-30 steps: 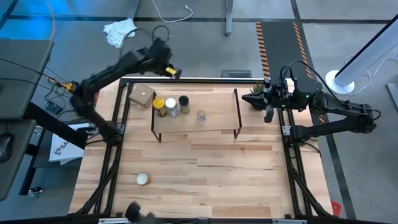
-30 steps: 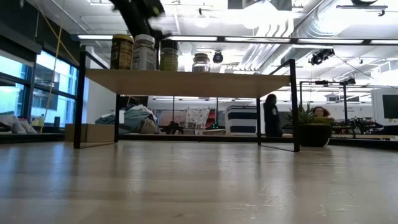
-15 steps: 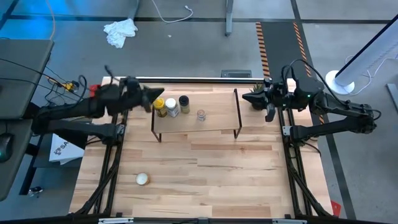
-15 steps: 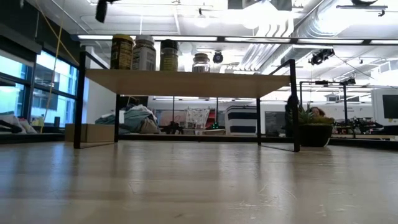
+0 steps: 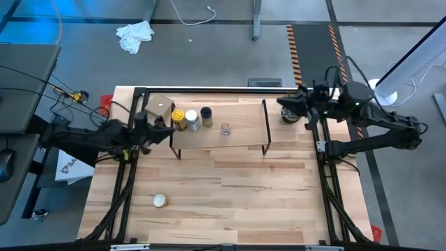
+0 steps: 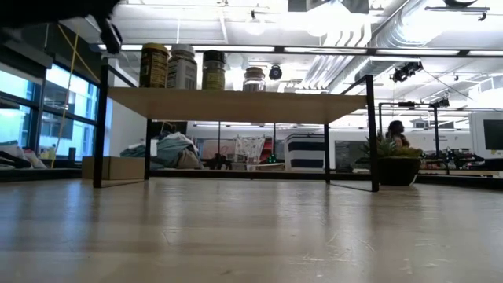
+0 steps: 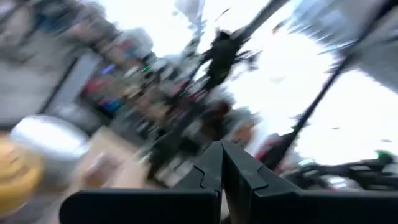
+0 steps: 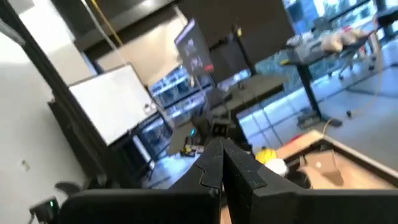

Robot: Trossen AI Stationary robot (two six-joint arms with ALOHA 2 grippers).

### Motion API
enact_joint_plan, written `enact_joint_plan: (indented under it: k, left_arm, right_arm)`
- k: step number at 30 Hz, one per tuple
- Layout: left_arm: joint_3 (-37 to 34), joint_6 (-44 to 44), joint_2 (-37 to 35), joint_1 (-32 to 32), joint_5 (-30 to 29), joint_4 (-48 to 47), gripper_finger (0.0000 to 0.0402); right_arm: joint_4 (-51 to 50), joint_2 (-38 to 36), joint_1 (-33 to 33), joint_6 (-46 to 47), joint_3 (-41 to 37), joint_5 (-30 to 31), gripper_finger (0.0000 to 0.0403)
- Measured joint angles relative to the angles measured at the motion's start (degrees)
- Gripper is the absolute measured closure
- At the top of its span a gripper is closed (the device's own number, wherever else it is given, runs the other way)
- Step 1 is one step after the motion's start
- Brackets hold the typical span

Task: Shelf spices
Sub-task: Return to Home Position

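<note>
The shelf [image 5: 230, 136] stands on the table on its black end frames, seen from the side in the low view [image 6: 236, 103]. Four spice jars stand upright in a row on its left half: yellow [image 5: 179, 119], white-capped [image 5: 192, 120], black-capped [image 5: 206, 113] and clear glass [image 5: 225, 129]. The low view shows them too: yellow [image 6: 155, 65], white-capped [image 6: 182, 66], black-capped [image 6: 213, 69], glass [image 6: 254, 78]. My left gripper [image 5: 168, 131] hovers shut beside the shelf's left end, holding nothing. My right gripper [image 5: 282, 103] waits shut off the shelf's right end, also holding nothing.
A cardboard box [image 5: 159, 107] sits at the far left, behind the shelf's left end. A small round white object [image 5: 159, 201] lies near the table's near-left corner. The near half of the table [image 5: 230, 188] is bare wood.
My left arm has swung from beyond the table's far edge toward the left and near side. It has come up to the shelf's left end, moving fast enough to blur its wrist view. My right arm has shifted slightly toward the far edge. The jars have not moved.
</note>
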Motion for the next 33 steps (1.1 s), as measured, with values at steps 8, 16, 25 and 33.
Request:
enact_joint_plan:
  k: [8,16,25,33]
  left_arm:
    - [-12.03,2.82,-12.26,-0.13,4.78,4.03,0.0401]
    - [-14.2,9.23,-16.13,-0.34,4.53,-7.78,0.0401]
    - [-14.19,11.35,-15.93,-0.32,8.93,-9.11,0.0401]
    - [-14.19,11.33,-15.91,-0.32,8.78,-9.54,0.0401]
  right_arm:
    - [-8.84,0.02,0.0,-1.46,5.32,8.43,0.0403]
    - [-12.58,0.04,0.0,1.16,6.39,9.16,0.0403]
    - [-14.77,3.68,0.0,-1.85,3.96,0.01,0.0403]
    - [-13.51,-1.86,-0.5,-5.02,-6.43,-6.93,0.0403]
